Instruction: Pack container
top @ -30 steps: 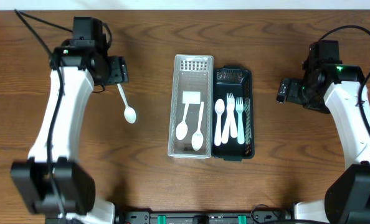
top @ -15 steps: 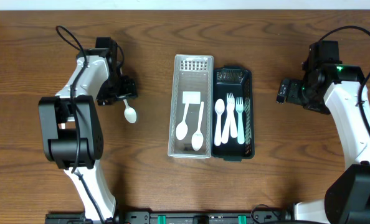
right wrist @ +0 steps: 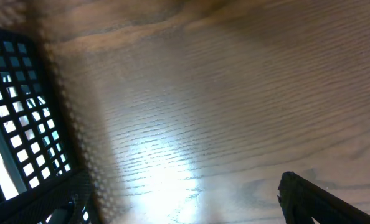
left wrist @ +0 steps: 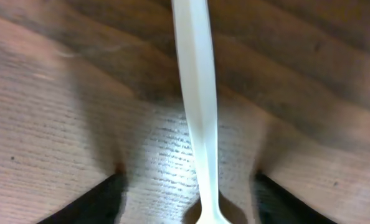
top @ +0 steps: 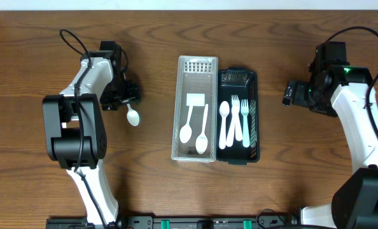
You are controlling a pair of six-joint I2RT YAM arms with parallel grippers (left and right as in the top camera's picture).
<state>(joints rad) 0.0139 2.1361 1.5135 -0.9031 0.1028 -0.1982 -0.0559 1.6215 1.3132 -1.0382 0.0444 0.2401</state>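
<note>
Moved: left arm tucked in over loose spoon, left of trays | clear tray takes spoons, black basket forks | left gripper spread astride handle for pinching, gripping nothing | right gripper parked clear, jaws: wide open
</note>
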